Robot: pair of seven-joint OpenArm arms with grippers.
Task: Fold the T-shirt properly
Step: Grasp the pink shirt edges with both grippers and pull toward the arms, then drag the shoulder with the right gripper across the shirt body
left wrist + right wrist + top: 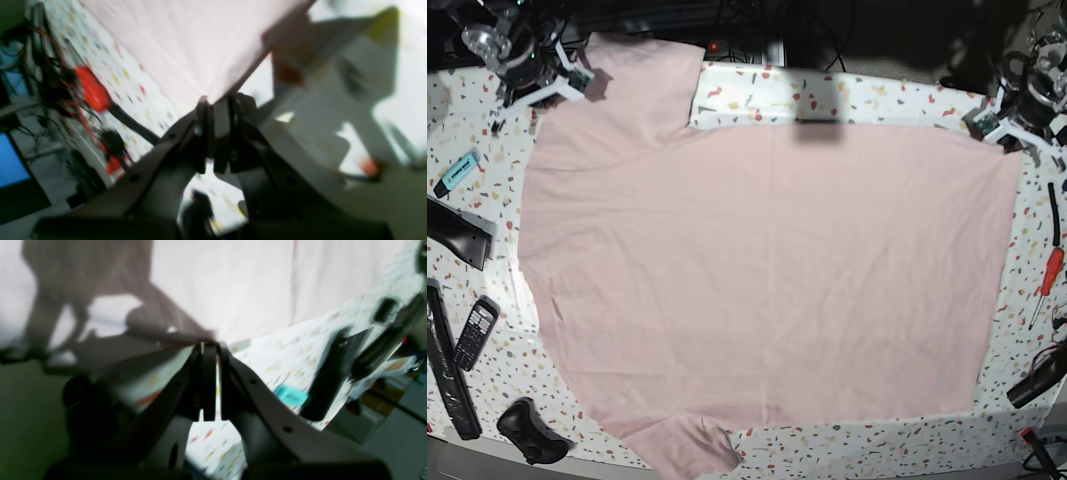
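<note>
The pale pink T-shirt (767, 280) lies spread wide over the speckled table (847, 95), plain side up, with one sleeve at the back left and one at the front. My left gripper (1009, 135) is at the shirt's back right corner; in the left wrist view it (213, 101) is shut on that corner of the shirt (186, 46). My right gripper (575, 82) is at the back left by the sleeve; in the right wrist view it (209, 343) is shut on the shirt's edge (233, 283). The lettering is hidden.
A teal marker (457, 170), a black block (457, 235), a phone handset (474, 333), a long black bar (447, 370) and a black lump (527, 432) lie along the left edge. A red screwdriver (1047, 280) and a black tool (1037, 378) lie at the right edge.
</note>
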